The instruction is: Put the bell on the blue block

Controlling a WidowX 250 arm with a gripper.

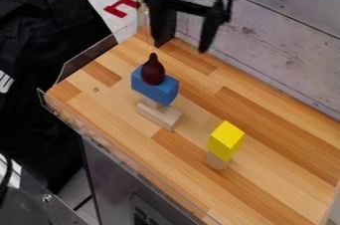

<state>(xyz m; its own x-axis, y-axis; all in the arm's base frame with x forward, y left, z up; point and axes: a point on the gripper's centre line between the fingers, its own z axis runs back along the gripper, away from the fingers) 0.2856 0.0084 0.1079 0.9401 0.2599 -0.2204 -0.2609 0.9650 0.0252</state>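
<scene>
The black gripper [181,48] hangs at the top of the camera view, open, with nothing between its spread fingers. It is above and behind the blocks, apart from them. A dark maroon piece with a rounded body and narrow tip, which appears to be the bell [152,71], stands upright on the blue block [155,89]. That block rests raised on pale wooden pieces [158,114], left of the middle of the tabletop.
To the right and nearer the camera, a yellow block [225,140] sits on a pale wooden piece [217,161]. A whitish plank wall [286,45] runs behind the wooden tabletop [279,134]. Clear low panels line its left side. A red piece [122,7] is at the upper left.
</scene>
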